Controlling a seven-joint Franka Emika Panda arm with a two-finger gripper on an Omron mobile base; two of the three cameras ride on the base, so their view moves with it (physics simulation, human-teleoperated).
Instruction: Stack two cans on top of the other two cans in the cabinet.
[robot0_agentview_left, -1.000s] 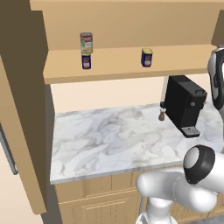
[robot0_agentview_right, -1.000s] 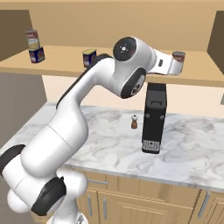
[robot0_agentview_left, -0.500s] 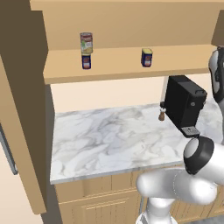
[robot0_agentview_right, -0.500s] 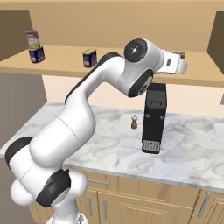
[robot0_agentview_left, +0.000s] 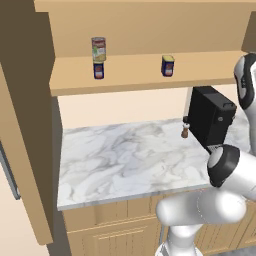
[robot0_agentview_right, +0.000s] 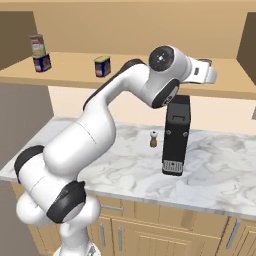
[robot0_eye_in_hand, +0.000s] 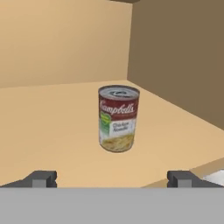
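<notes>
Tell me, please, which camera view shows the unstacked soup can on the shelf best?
The hand view: the soup can stands upright in the middle, label readable, beyond the open pincer's fingertips. In the right base view just its top peeks past the robot's wrist.

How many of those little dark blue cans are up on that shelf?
2. One blue can sits at the shelf's left end beneath a taller can; the other blue can stands alone mid-shelf.

A red-and-white top and pale yellow-green label are shown on the can (robot0_eye_in_hand: 118, 118); the bench (robot0_agentview_left: 130, 160) is veined grey-white marble.
</notes>
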